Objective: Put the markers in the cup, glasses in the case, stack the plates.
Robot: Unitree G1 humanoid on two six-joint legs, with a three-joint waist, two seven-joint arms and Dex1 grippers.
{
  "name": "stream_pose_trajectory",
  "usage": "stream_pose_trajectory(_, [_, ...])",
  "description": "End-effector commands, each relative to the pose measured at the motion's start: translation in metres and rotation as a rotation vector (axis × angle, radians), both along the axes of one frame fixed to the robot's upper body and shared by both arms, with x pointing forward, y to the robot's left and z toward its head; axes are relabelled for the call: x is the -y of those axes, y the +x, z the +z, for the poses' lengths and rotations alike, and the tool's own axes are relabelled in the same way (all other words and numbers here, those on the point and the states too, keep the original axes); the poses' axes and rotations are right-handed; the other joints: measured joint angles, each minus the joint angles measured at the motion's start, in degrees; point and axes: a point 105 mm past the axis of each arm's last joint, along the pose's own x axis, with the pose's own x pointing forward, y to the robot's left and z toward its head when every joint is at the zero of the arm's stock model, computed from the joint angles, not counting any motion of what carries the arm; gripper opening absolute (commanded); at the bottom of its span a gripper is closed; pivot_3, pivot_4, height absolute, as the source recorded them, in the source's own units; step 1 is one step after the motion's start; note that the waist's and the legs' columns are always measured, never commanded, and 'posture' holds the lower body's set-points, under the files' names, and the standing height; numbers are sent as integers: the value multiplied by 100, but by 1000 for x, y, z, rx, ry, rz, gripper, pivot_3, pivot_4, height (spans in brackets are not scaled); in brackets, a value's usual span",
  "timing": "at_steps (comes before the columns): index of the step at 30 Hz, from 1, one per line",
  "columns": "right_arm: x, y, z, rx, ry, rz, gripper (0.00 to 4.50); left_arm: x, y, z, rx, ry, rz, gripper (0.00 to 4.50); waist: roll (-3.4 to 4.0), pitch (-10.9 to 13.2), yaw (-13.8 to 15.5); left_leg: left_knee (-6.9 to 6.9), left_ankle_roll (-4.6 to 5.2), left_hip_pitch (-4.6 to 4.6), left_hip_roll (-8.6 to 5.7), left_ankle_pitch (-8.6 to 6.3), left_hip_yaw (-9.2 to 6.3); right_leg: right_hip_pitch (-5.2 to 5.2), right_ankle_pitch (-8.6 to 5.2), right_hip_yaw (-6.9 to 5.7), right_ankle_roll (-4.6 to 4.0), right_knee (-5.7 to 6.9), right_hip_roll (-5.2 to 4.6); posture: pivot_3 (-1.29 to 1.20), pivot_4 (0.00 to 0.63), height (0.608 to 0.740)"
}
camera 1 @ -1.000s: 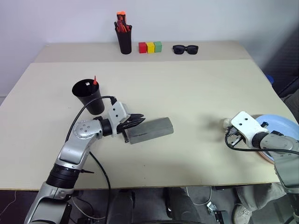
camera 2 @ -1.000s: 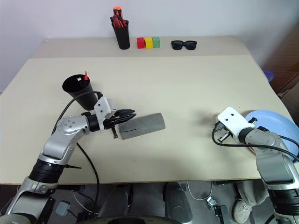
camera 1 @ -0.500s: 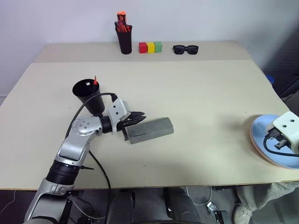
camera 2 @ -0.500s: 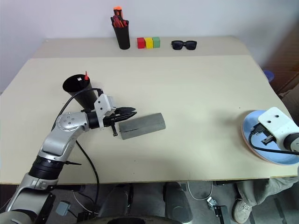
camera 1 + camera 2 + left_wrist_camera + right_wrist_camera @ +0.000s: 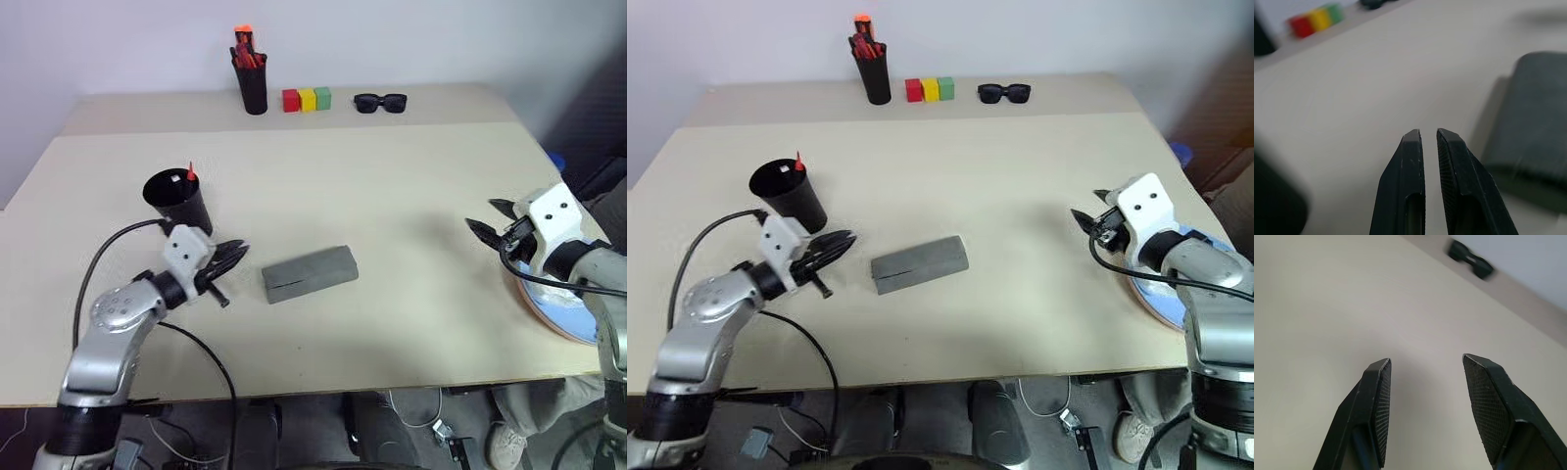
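Grey hard-shell case (image 5: 309,273), likely stiff and light, is being left mid-table between nearly-closed empty left gripper (image 5: 235,255) and half-open right gripper (image 5: 487,219).

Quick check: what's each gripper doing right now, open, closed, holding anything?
Left gripper: closed, holding nothing, beside the grey glasses case.
Right gripper: open, empty, above the table.
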Motion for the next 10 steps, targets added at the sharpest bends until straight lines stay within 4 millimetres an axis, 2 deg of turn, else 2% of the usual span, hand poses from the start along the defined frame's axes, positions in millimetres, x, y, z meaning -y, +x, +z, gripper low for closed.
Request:
stream_pose_trajectory(1, [-17,10,-4,-11,19,96,2310,-29,-14,-2,20,18,132,459,-1,-1,-11,0,0,0,-3,0,2,1,0,0,0,-3,-4,0,150,740])
stream_pose_trajectory(4, [-28,16,-13,-40,20,154,2310,-46,-19,-8,17,10,224,459,-1,-1,-38,-7,0,7,0,0,3,0,0,1,-4,0,-1,0,150,740])
stream_pose_trajectory(10, [-33,26,-20,-49,37,181,2310,-41,-21,-9,37,16,240,459,-1,-1,-17,1,0,2,-1,0,6,0,0,2,-3,0,-3,0,150,740])
